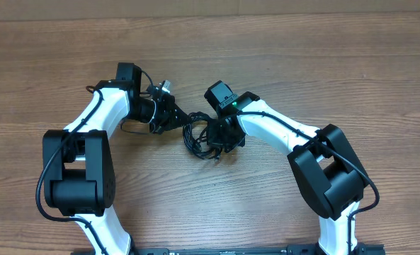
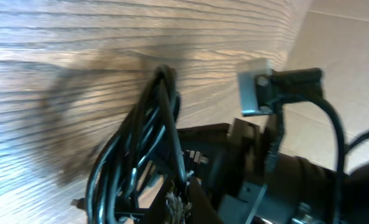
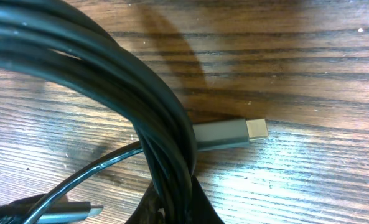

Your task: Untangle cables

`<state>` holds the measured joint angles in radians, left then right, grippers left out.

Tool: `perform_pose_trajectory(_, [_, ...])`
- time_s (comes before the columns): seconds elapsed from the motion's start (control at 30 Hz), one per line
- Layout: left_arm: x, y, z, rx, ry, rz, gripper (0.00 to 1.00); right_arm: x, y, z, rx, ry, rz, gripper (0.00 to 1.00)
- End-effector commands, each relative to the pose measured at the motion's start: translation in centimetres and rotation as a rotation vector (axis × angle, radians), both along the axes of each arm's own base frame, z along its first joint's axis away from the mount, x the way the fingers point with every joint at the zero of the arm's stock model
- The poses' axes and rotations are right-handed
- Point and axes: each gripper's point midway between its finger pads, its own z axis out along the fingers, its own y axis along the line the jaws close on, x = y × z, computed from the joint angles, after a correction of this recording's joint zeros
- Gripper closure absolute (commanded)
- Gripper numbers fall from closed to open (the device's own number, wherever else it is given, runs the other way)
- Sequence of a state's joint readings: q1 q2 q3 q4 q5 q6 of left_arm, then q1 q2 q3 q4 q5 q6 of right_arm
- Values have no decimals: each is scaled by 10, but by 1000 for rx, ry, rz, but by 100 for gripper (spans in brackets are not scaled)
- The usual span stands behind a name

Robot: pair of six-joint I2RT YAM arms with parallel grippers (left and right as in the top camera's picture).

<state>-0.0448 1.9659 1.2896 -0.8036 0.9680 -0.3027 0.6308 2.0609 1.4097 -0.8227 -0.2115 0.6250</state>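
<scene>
The cables (image 1: 194,134) are thin black cords bunched in a small loop on the wooden table between the two arms. My left gripper (image 1: 168,115) is shut on the bundle's left side; in the left wrist view the cables (image 2: 137,140) rise in a looped bunch from my left gripper (image 2: 183,202). My right gripper (image 1: 220,136) is shut on the right side. In the right wrist view the cables (image 3: 128,81) curve down into my right gripper (image 3: 175,202). A grey plug with a silver tip (image 3: 231,134) lies beside them. A second plug (image 3: 66,214) shows at lower left.
My left gripper's silver camera fitting sticks out behind the left wrist; my right gripper's silver fitting shows in the left wrist view. The wooden table (image 1: 280,64) ends at a pale board along the far edge. Both arm bases stand at the near edge.
</scene>
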Motion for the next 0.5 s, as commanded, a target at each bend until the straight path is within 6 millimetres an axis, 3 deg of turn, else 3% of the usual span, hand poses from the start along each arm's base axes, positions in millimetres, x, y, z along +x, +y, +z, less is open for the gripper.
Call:
perform_pose_trajectory(0.0, [7,-9,22,-128,-45,-21,96,-4,0,-5,-4,15,8,96])
perform_pose_trajectory(0.17, [9,-10,24,-140,-61,-23,96,-4,0,-5,-4,8,33,96])
perform_pose_trajectory(0.37, [13,-18,44,-260,-81,-28,96,-4,0,-5,-2,-13,110,96])
perform_pose_trajectory(0.47, [22,-11,28,-151,-126,-14,96,-5,-1,-5,-2,-40,233,92])
